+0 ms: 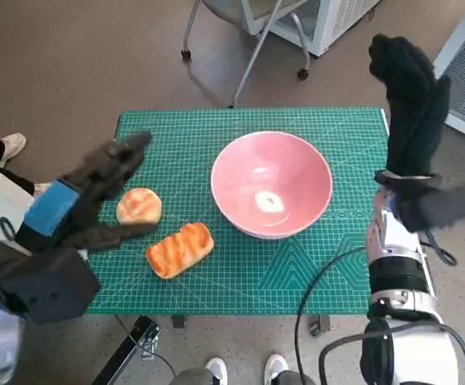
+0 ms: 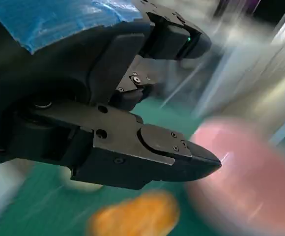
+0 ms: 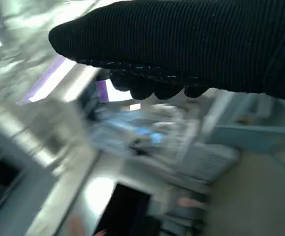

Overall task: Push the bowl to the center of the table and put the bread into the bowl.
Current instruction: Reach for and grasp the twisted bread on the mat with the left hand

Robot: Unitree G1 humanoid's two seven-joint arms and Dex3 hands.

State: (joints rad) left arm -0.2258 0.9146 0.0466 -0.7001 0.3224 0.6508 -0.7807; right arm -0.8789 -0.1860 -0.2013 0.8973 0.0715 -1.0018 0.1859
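Running this one remotely, so going off the cams. The pink bowl (image 1: 272,184) already sits pretty much mid-mat, so I'd call the push done and the bread the next job. Using the bowl as my landmark: the long loaf (image 1: 179,249) lies on its left-arm side and a bit nearer the robot, long axis running diagonally with its far end aimed up toward the bowl. A round bun (image 1: 139,206) sits just beside the loaf, further from the bowl.

My left hand (image 1: 96,196) hovers over that same side, fingers spread apart and holding nothing, bun roughly between them, loaf just bowl-ward of the lower finger. It's clearly the nearer hand. The right hand (image 1: 409,88) is raised off the bowl's other side, past the mat edge, empty, fingers look extended.

Bare green mat (image 1: 297,273) lies between loaf and bowl, so the path looks open. The loaf isn't far from the near edge though, so I'd lift rather than drag
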